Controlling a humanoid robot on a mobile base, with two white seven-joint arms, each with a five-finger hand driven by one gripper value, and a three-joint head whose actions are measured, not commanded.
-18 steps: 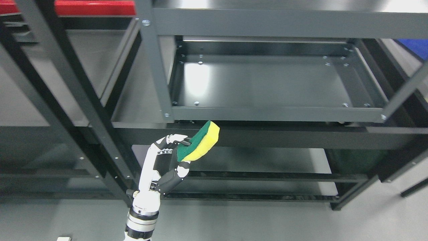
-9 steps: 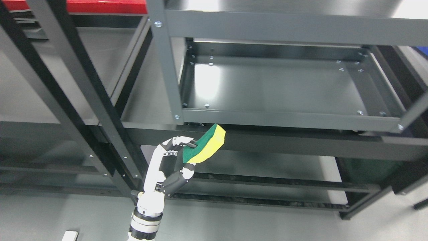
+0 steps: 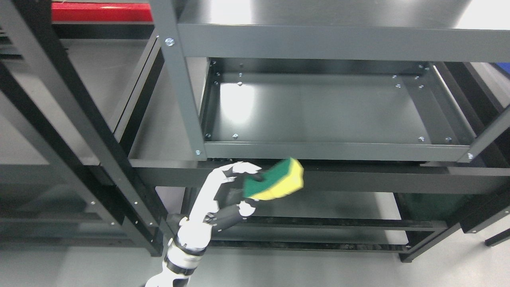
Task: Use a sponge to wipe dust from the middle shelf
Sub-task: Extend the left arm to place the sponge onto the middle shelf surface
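A green and yellow sponge is held in my left hand, pinched between thumb and fingers. The hand is in front of and just below the front rail of the dark grey middle shelf, a shallow metal tray whose floor shows a bright light reflection at its left. The sponge is apart from the shelf floor. My left arm rises from the bottom edge, left of the middle. My right hand is out of view.
A grey upright post stands at the shelf's front left corner. The top shelf edge runs above. A lower shelf lies behind the hand. Another dark rack with a red item stands at left.
My left hand has moved right and a little forward with the sponge, which has tilted flatter. The camera has also shifted, so the whole picture has moved.
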